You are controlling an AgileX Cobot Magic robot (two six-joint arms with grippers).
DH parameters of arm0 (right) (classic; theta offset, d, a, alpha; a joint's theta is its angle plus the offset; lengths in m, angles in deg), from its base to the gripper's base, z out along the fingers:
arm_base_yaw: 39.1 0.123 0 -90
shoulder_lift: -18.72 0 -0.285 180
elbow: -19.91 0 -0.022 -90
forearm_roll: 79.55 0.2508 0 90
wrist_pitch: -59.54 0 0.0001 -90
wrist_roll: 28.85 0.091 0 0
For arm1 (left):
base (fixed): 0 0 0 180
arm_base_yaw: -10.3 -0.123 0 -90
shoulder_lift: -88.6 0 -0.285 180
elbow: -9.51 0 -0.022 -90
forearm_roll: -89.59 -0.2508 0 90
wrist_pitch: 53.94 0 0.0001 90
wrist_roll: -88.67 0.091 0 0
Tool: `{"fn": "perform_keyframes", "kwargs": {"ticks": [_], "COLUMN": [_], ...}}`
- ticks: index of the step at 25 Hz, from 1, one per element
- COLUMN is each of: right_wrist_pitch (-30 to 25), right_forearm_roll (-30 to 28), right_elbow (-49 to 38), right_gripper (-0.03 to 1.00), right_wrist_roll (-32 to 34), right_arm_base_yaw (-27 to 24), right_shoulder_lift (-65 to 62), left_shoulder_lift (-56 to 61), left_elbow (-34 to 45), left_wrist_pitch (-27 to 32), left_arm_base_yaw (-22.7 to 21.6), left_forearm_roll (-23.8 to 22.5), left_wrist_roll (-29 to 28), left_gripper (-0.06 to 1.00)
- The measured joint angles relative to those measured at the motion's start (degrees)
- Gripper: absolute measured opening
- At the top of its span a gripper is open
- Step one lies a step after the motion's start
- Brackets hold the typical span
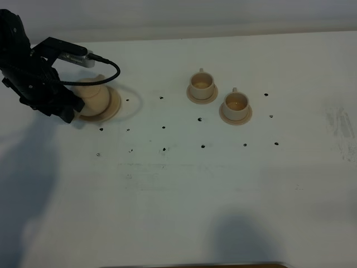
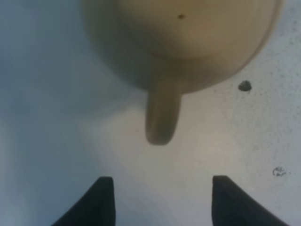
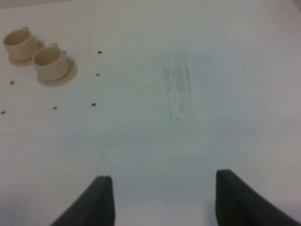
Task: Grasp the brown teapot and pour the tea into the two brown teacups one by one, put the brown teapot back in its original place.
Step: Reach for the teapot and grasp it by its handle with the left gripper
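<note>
1. White tabletop, speckled with small black marks, carries everything you are working with.
2. Your left gripper has its jaws spread with nothing between them. The brown teapot sits straight ahead of it, close but not touching.
3. That pot rests on the large saucer. Its loop handle points back at your fingertips, lined up with the gap between them, with a short stretch of table in between.
4. Expect glazed ceramic: stiff, slick and brittle. It will probably be heavier than it looks if tea is inside, with the weight hanging beyond the handle, so it may want to swing in your hold.
5. Take it by the handle, one jaw on each flat side, seated close to the body — and tilt slowly, since the lid may be loose.
6. Beyond the pot and well apart from that hand stand the first teacup and the second teacup. Each is on its own small saucer, and they are just beside each other. Whether they hold tea you cannot tell.
7. Your right gripper also has its jaws apart and empty, over bare table — the cups lie well ahead of it and off to one side.
</note>
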Motion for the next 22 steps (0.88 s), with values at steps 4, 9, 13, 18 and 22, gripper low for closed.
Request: {"fn": "perform_keyframes", "kwargs": {"ticks": [4,9,13,18,22], "right_wrist_pitch": [0.0,0.0,0.0,0.0,0.0], "right_forearm_roll": [0.0,0.0,0.0,0.0,0.0], "right_elbow": [0.0,0.0,0.0,0.0,0.0], "right_gripper": [0.49,0.49,0.49,0.49,0.49], "right_wrist_roll": [0.0,0.0,0.0,0.0,0.0], "right_arm_base_yaw": [0.0,0.0,0.0,0.0,0.0], "right_shoulder_lift": [0.0,0.0,0.0,0.0,0.0], "left_shoulder_lift": [-0.1,-0.1,-0.1,-0.1,-0.1], "left_elbow": [0.0,0.0,0.0,0.0,0.0], "left_wrist_pitch": [-0.5,-1.1,-0.4,-0.1,0.0], "left_arm_base_yaw": [0.1,0.5,0.6,0.6,0.6], "left_forearm_roll": [-1.1,-3.3,-3.8,-5.1,-8.2], "left_wrist_roll": [0.9,0.9,1.2,-0.9,-4.9], "left_gripper": [0.44,0.44,0.44,0.44,0.44]}}
